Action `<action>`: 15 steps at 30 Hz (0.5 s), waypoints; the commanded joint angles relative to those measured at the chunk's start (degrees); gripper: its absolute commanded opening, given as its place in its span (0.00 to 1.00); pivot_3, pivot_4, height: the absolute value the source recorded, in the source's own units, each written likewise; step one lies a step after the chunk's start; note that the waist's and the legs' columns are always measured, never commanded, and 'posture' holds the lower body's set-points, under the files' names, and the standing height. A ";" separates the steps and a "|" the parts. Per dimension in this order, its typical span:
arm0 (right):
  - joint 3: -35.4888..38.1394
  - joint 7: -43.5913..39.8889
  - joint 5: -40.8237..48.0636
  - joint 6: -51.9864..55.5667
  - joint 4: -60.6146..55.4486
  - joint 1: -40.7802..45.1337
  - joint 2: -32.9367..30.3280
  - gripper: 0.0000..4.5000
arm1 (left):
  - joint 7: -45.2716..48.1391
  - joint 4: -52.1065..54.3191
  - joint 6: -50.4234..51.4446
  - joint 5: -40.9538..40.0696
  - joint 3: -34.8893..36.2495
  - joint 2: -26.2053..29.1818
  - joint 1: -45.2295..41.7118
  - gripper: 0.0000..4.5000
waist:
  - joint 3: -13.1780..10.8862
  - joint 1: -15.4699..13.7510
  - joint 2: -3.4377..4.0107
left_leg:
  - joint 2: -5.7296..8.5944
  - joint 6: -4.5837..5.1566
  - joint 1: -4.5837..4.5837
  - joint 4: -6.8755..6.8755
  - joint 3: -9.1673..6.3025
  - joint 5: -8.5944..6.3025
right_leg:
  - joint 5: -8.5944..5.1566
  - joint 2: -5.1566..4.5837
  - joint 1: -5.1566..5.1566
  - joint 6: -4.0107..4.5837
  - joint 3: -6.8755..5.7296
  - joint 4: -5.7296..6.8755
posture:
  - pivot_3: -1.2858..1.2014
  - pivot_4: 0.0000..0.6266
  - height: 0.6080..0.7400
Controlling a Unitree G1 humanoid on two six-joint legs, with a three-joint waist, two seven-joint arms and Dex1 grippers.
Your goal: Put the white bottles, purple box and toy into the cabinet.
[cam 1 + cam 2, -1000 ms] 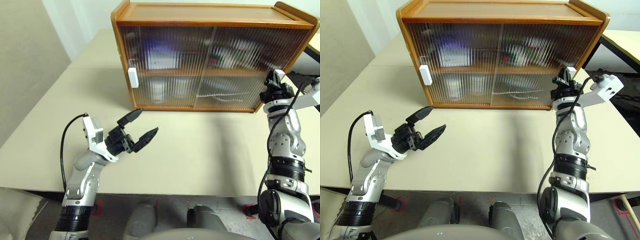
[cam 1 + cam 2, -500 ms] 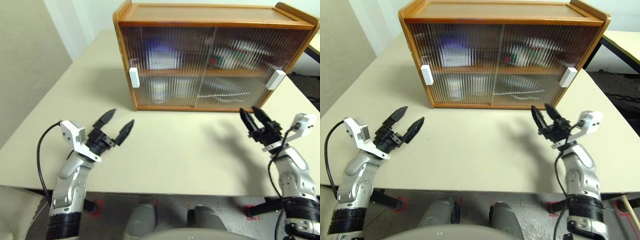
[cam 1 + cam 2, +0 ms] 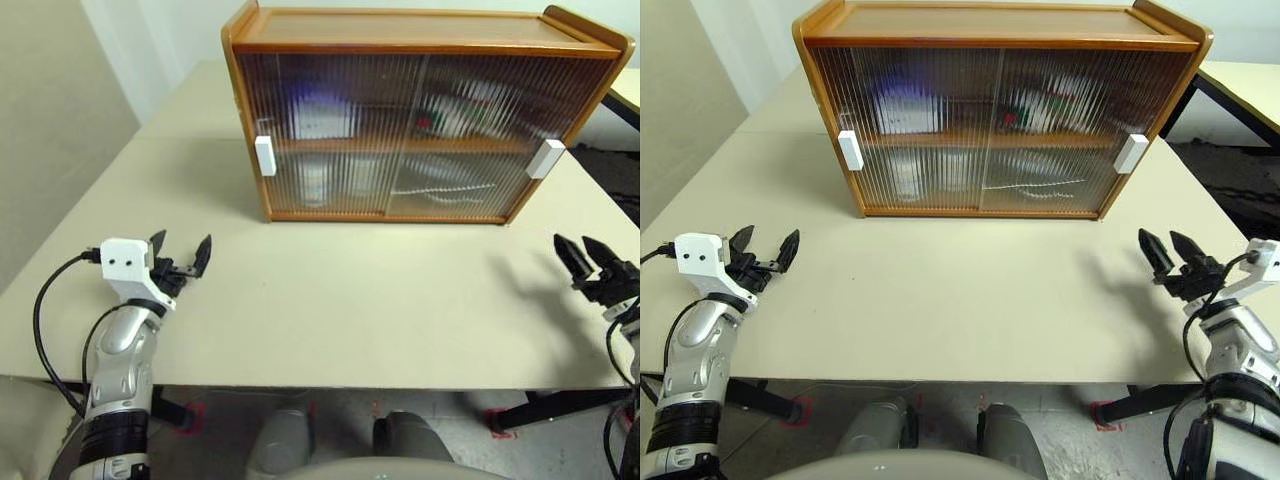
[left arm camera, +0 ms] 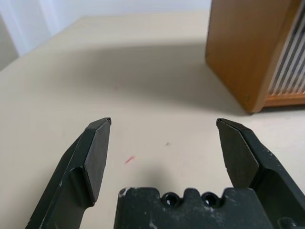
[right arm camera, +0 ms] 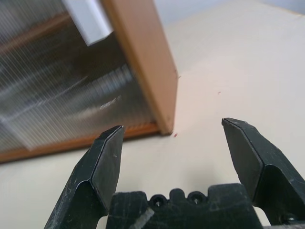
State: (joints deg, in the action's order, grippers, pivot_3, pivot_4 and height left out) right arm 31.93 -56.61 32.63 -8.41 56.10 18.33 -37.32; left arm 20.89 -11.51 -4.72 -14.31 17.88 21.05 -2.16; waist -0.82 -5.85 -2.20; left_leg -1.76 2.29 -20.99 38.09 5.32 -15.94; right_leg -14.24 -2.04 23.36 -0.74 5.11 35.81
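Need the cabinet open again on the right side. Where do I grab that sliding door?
Pinch the white handle at the right door's outer edge, coming straight from the front with the open right gripper. It is the only raised part of the ribbed panel on the cabinet.

The beige worktop [image 3: 350, 300] lies bare between the two spread end effectors, open for passing. Behind it, the orange-brown wooden cabinet [image 3: 420, 30] stands with both ribbed translucent sliding doors [image 3: 420, 135] drawn across, blocking entry to its shelves.
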 commanded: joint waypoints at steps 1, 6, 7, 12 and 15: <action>0.87 -1.66 -0.80 -0.85 7.37 3.77 -2.19 0.99 | -1.39 -0.40 0.09 0.90 -1.25 -1.43 -0.96 1.00 | 0.02 -0.05 -0.04 | 0.00 0.00 -0.02 0.00 -0.01 0.00 | 0.00 -0.01 0.01 0.00 0.00 -0.01 | 0.61 0.00 1.00; -0.42 -1.75 -3.46 -1.71 13.31 7.72 -4.74 0.99 | -2.74 1.05 0.51 1.64 -2.43 -2.61 -1.94 1.00 | 0.03 -0.56 -0.08 | 0.01 -0.02 -0.09 0.00 -0.01 -0.01 | 0.02 -0.04 0.02 -0.02 0.00 -0.04 | 0.61 0.01 1.00; -1.04 -1.06 -4.63 -2.83 14.04 7.68 -5.00 0.99 | -2.73 1.55 0.71 1.28 -2.44 -2.77 -2.12 1.00 | 0.05 -0.70 -0.10 | 0.02 -0.02 -0.09 0.00 -0.01 -0.01 | 0.03 -0.04 0.02 -0.02 0.00 -0.04 | 0.61 0.01 1.00; -3.22 1.09 -9.44 -8.08 15.92 7.16 -5.62 0.99 | -3.57 2.38 2.24 1.48 -3.40 -2.80 -4.33 1.00 | 0.06 -1.47 -0.14 | 0.02 -0.05 -0.10 0.00 -0.01 -0.03 | 0.03 -0.03 0.04 -0.02 0.00 -0.03 | 0.61 0.00 1.00; -3.26 1.95 -10.83 -10.55 16.39 6.85 -5.27 0.99 | -4.19 1.99 2.84 1.06 -2.99 -2.68 -5.47 1.00 | 0.06 -1.46 -0.14 | 0.03 -0.03 -0.12 0.01 0.01 -0.02 | 0.06 -0.01 0.03 -0.05 0.02 -0.03 | 0.60 0.00 1.00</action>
State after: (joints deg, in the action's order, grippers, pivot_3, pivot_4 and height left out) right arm 29.20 -55.34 22.85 -17.02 71.93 25.69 -42.35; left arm 17.32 -9.73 -2.88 -13.36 14.76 18.27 -7.08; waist -0.76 -7.31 -2.34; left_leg -1.73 2.26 -21.10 38.11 5.33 -15.95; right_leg -14.17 -2.05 23.39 -0.80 5.14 35.78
